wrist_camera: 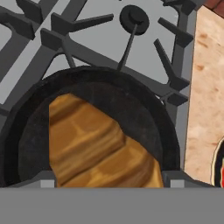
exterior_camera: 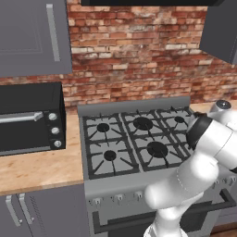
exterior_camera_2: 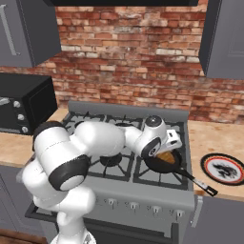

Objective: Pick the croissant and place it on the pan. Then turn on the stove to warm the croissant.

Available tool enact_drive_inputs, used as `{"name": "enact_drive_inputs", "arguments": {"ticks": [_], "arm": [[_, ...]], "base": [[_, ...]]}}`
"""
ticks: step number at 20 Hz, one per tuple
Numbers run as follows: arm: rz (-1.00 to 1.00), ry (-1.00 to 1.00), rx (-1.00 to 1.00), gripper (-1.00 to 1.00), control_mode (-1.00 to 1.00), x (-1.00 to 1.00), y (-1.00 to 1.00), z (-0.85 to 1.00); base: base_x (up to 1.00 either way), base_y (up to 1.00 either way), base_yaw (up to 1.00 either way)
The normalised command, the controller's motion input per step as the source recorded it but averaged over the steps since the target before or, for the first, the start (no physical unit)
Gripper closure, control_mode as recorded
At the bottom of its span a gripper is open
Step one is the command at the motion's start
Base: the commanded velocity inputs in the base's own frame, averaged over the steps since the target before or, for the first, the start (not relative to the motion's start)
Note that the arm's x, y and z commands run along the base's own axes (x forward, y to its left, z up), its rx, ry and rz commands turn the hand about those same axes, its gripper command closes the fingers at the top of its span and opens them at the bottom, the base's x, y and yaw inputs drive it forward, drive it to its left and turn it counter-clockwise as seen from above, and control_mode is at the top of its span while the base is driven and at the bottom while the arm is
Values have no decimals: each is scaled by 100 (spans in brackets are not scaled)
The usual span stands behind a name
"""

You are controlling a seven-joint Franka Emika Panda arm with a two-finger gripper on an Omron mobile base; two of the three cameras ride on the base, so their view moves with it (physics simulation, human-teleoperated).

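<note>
The black pan (exterior_camera_2: 159, 165) sits on the front right burner of the grey stove (exterior_camera: 134, 139), its thin handle pointing toward the front right. The golden-brown croissant (wrist_camera: 96, 144) lies inside the pan (wrist_camera: 144, 113), also visible as an orange patch, the croissant (exterior_camera_2: 167, 156), under the hand. My gripper (wrist_camera: 111, 181) hovers low right over the pan, the fingers (wrist_camera: 48, 180) spread wide on either side of the croissant, so it looks open. In the right base view my gripper (exterior_camera_2: 167, 148) hangs just above the pan's rim.
A red-rimmed plate (exterior_camera_2: 223, 169) lies on the wooden counter right of the stove. A black toaster oven (exterior_camera: 30, 118) stands on the left counter. Small knobs (exterior_camera_2: 133, 206) line the stove's front. Brick wall and grey cabinets are behind and above.
</note>
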Motion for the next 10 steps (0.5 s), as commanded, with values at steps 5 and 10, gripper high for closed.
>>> {"name": "enact_drive_inputs", "arguments": {"ticks": [5,10], "arm": [[0,0,0,-100,-100,0,-1,-2],[0,0,0,-100,-100,0,-1,0]], "base": [[0,0,0],[0,0,0]]}}
